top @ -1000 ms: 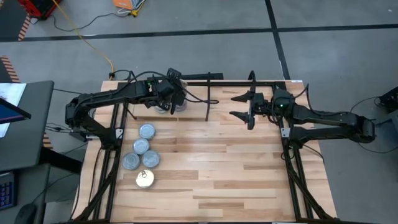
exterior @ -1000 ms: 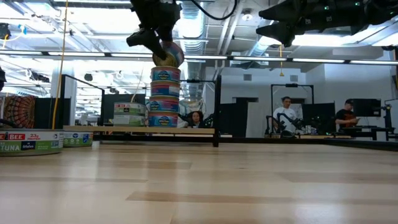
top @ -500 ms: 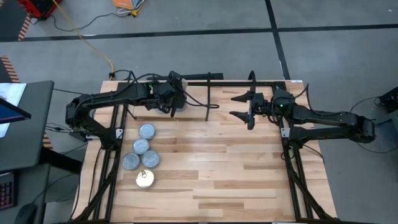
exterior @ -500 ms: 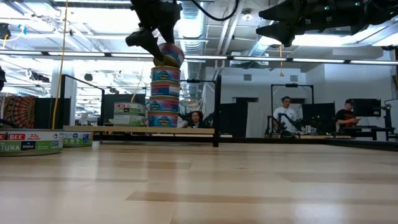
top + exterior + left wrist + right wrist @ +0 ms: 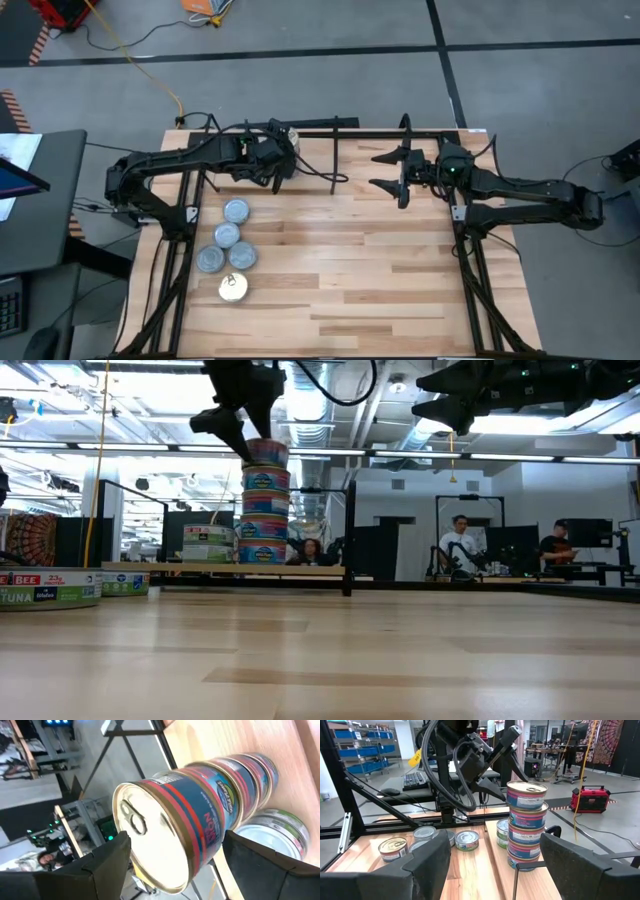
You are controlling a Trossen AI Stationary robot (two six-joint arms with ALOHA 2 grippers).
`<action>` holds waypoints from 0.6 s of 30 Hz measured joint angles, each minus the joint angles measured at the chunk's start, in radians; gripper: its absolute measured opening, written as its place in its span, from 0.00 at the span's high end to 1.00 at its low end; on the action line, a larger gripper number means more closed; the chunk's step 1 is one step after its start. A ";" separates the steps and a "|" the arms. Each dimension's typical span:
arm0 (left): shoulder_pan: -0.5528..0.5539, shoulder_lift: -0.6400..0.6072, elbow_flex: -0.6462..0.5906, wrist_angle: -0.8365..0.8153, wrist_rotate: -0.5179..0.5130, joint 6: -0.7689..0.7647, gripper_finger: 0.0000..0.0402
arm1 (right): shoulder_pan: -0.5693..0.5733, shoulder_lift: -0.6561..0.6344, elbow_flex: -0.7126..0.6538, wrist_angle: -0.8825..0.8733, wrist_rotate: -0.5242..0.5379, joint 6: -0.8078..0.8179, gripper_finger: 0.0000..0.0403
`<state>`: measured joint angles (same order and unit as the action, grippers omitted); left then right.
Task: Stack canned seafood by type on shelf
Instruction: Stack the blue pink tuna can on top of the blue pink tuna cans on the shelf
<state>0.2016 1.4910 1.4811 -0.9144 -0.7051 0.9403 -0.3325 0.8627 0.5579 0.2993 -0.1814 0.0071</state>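
A workshop hall with desks and seated people is seen beyond the butcher-block table [image 5: 350, 270], at whose far edge the shelf [image 5: 485, 865] is set. On the shelf a tall stack of tins [image 5: 264, 500] is standing, five high as far as can be told, with a shorter stack of green-banded tins [image 5: 208, 543] just beside it. The topmost tin [image 5: 526, 794] appears to be seated squarely on the tall stack. The left gripper [image 5: 280, 158] is placed right at that top tin, with its jaws spread either side of it and not pinching it. Well apart from the tall stack, on the table, five loose tins [image 5: 229, 255] are left: four with greyish tops and one gold-topped tin [image 5: 232, 288]. The task is judged about half done; those five are yet to be sorted. The right gripper [image 5: 388, 172] is held above the table, well clear of the tall stack, jaws spread and empty.
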 joint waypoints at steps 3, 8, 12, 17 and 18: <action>0.001 0.000 0.000 -0.015 -0.008 -0.019 0.24 | 0.000 0.000 0.000 0.000 0.000 0.000 0.18; 0.001 0.000 0.000 -0.014 -0.008 -0.023 0.24 | 0.000 0.000 0.000 0.000 0.000 0.000 0.18; -0.021 0.000 0.000 -0.015 -0.053 -0.015 0.24 | 0.000 0.000 -0.001 0.000 0.000 0.000 0.18; -0.103 -0.010 0.000 -0.047 -0.116 -0.087 0.24 | -0.001 0.000 -0.002 -0.009 0.000 -0.004 0.18; -0.132 -0.012 0.000 -0.063 -0.130 -0.122 0.24 | -0.003 0.000 -0.002 -0.013 0.000 -0.005 0.18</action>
<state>0.0697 1.4790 1.4811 -0.9779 -0.8349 0.8179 -0.3360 0.8631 0.5564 0.2865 -0.1814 0.0025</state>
